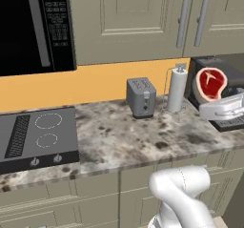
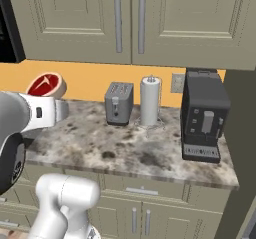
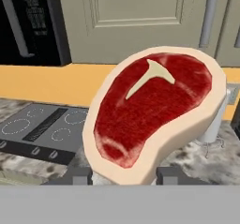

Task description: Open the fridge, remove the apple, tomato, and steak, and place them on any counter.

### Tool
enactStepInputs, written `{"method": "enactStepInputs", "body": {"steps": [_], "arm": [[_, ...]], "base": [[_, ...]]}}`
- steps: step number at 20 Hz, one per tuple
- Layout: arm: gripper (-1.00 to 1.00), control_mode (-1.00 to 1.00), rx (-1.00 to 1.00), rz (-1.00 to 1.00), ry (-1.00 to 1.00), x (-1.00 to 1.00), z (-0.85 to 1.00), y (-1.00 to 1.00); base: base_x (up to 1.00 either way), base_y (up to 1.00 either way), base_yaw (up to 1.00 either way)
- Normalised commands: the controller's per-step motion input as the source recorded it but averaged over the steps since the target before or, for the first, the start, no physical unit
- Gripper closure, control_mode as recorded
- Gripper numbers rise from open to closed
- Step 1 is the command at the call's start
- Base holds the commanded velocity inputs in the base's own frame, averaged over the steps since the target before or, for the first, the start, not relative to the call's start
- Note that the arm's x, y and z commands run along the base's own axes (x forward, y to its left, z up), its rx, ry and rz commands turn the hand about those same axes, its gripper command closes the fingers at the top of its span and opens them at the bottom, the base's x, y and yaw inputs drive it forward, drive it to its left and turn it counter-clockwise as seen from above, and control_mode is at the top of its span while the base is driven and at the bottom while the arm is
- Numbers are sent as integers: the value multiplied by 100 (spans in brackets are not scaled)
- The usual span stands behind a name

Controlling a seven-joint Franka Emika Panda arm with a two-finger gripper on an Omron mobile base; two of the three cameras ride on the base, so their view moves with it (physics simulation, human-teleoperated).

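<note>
My gripper [image 3: 124,174] is shut on the steak [image 3: 152,108], a flat slab of red meat with a pale fat rim, held upright by its lower edge. The steak [image 1: 211,84] hangs in the air short of the speckled counter [image 1: 124,136], in line with the coffee machine from one side, with the gripper [image 1: 214,98] just under it. From the other side the steak [image 2: 46,85] and gripper [image 2: 50,97] are in line with the counter's left end. The fridge, apple and tomato are out of view.
A grey toaster [image 1: 141,97] and a paper towel roll [image 1: 177,91] stand at the back of the counter. A black coffee machine [image 2: 204,115] is at the right end. The black cooktop [image 1: 38,134] lies to the left, under a microwave [image 1: 33,26].
</note>
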Motion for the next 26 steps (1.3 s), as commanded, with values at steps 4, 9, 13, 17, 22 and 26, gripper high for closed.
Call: {"method": "enactStepInputs", "body": {"steps": [4, 9, 13, 17, 22, 26], "arm": [[100, -100, 1, -5, -5, 78, -53, 0], [100, -100, 2, -7, 3, 64, -24, -9], [100, -100, 0, -5, 22, 61, -3, -19], [100, -100, 0, -5, 9, 58, -26, -13], [100, -100, 0, -5, 2, 58, -48, -8], [100, -100, 0, -3, 12, 56, -39, -16]], "base": [[0, 0, 0], [0, 0, 0], [0, 0, 0], [0, 0, 0], [0, 0, 0], [0, 0, 0]]}}
